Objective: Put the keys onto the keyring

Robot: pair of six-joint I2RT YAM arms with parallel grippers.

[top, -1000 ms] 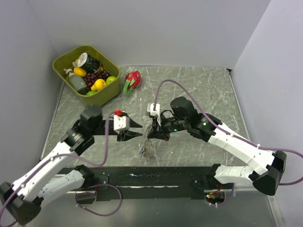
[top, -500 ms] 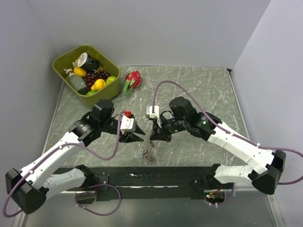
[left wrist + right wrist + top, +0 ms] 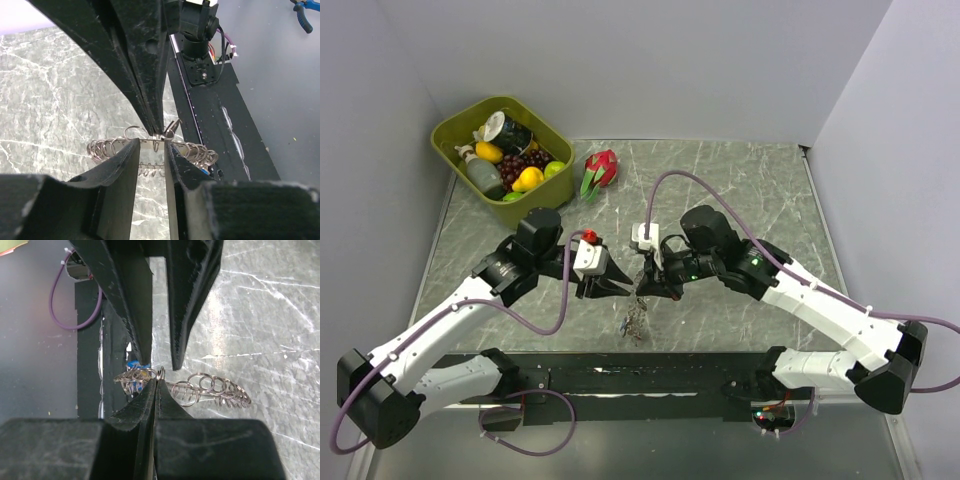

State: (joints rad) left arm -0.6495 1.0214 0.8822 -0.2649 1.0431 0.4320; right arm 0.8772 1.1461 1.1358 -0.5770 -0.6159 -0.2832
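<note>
Keyring (image 3: 635,320) dangles at the centre of the top view, over the marbled table (image 3: 750,190), with its fringe of small rings hanging below both grippers. The right arm sweeps in from the lower right, elbow bent, and the right gripper (image 3: 643,287) has its fingers pressed together, pinching the ring's top wire. The left arm reaches in from the lower left and meets it tip to tip. The left gripper (image 3: 619,287) has its fingers slightly apart, straddling the same wire just beside that pinch.
</note>
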